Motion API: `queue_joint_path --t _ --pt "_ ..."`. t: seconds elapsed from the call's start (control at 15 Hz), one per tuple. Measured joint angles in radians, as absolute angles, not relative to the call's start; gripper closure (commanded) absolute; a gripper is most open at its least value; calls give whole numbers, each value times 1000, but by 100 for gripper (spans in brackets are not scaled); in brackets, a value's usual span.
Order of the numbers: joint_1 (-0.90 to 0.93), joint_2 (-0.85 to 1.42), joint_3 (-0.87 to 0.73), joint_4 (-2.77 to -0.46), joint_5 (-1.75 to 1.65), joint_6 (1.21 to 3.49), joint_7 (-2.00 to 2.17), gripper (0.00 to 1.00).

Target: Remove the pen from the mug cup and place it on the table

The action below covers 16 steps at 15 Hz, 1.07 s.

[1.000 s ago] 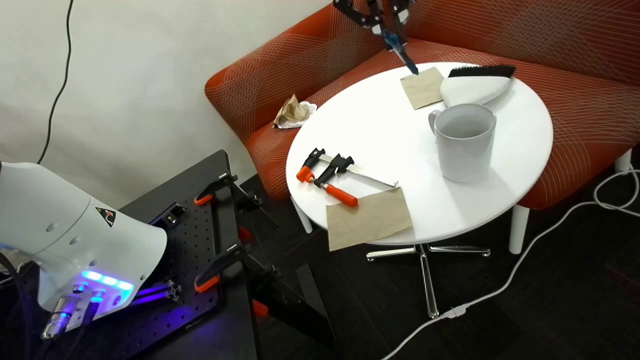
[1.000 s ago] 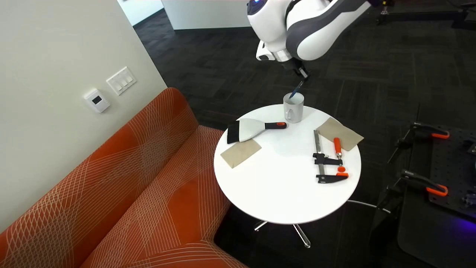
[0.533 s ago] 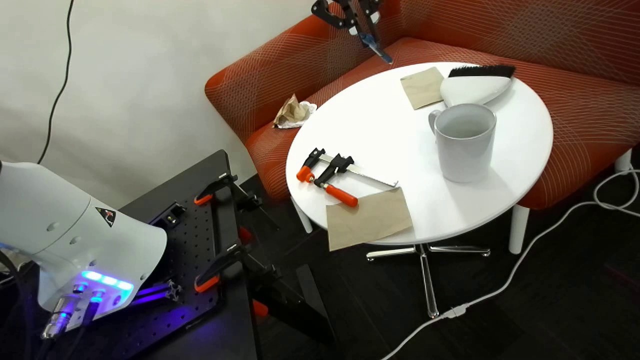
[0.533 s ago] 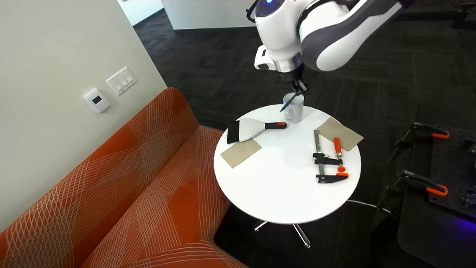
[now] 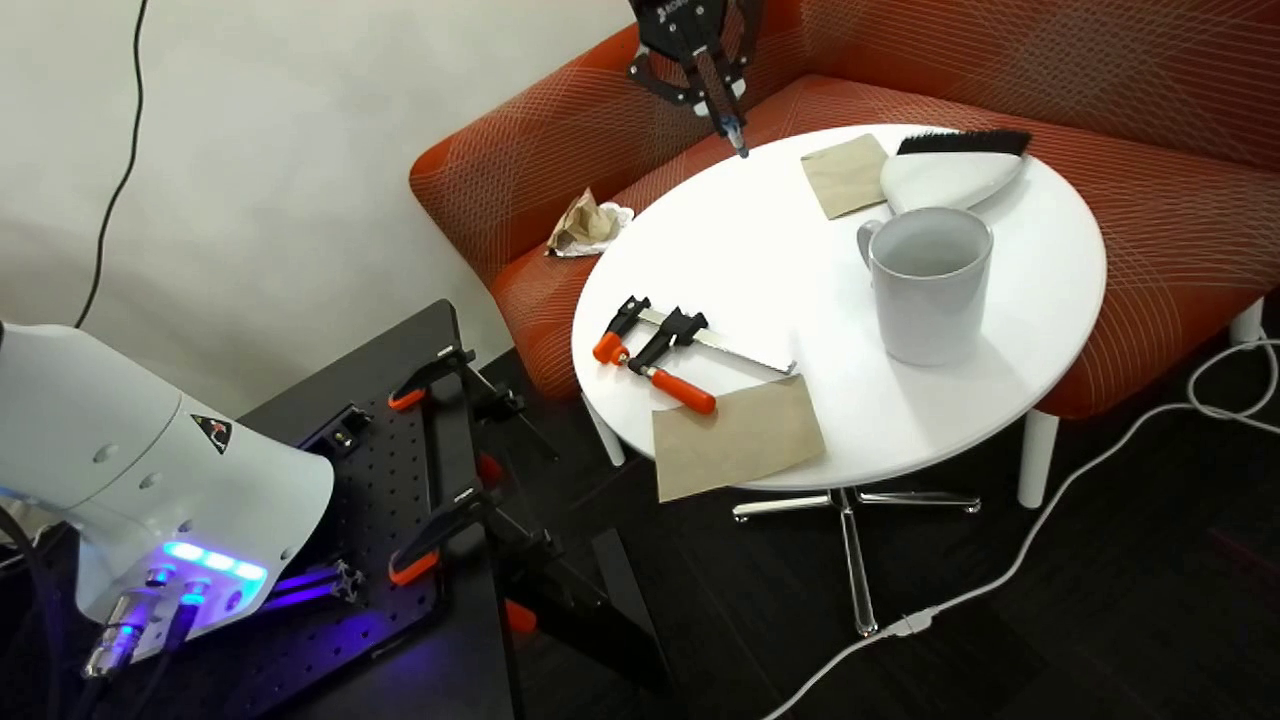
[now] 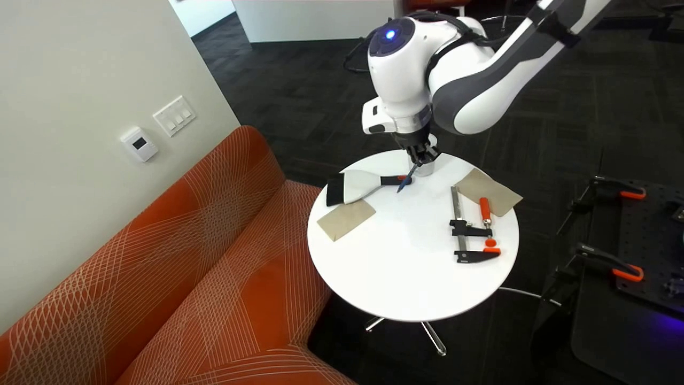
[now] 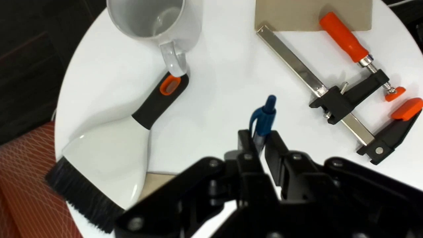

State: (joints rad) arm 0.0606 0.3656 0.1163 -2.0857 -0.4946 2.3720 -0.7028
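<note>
My gripper (image 5: 727,122) is shut on the blue pen (image 7: 265,122), and its fingertips also show in the wrist view (image 7: 259,137). The pen's blue clip end sticks out past the fingers, and its clear barrel runs between them. In both exterior views the pen (image 6: 407,179) slants down over the white round table (image 6: 395,267). I cannot tell how far it is above the surface. The white mug cup (image 5: 930,300) stands upright and looks empty inside. It is apart from the gripper in the wrist view (image 7: 188,29), and partly hidden behind the gripper in an exterior view (image 6: 426,170).
A white brush with a black handle (image 7: 112,155) lies near the mug. A bar clamp with orange grips (image 7: 337,102) lies on the other side. Beige square pads (image 6: 346,219) lie on the table, one under the clamp's handle. A rust-red sofa (image 5: 560,150) stands behind.
My gripper has moved away from above the mug and lowered toward the table with the pen still held. The pen's slant has changed. The mug, brush and clamp have not moved.
</note>
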Motion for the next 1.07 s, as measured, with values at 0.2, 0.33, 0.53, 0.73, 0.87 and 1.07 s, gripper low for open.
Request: queue_joint_path --t 0.2,0.33,0.53,0.73,0.87,1.07 --pt "51 434 116 -2065 -486 2449 -829 96" --pt "44 484 116 -2038 -484 2479 -909 96" --pt "39 560 123 -1980 -454 2482 -1030 96" --pt "27 635 147 -1913 -395 2481 -1156 96" --pt "18 680 166 -1872 -352 2477 -1233 96" --pt "12 740 182 -1813 -305 2455 -1314 60"
